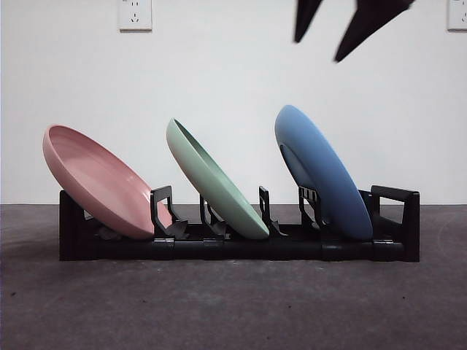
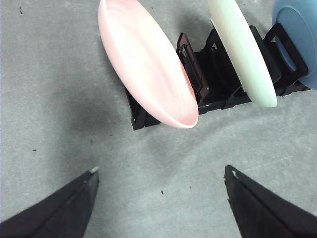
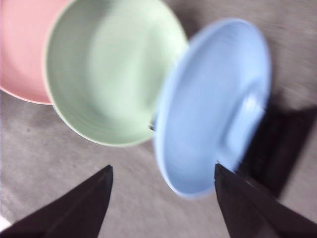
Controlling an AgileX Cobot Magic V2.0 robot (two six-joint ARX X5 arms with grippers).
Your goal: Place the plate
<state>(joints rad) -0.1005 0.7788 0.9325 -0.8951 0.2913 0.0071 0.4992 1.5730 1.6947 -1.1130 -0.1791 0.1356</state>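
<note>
The smooth blue plate (image 1: 321, 171) leans tilted in the black rack (image 1: 394, 248), both grippers' fingers (image 3: 84, 208) spread apart, holding nothing.

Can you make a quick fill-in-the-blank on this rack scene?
1. The rack holds ____ plates.
2. The middle plate is ____.
3. The pink plate sits at the opposite end from the ____ plate.
4. The right gripper, above the blue plate, is open and holds ____.

Answers: three; green; blue; nothing
</note>
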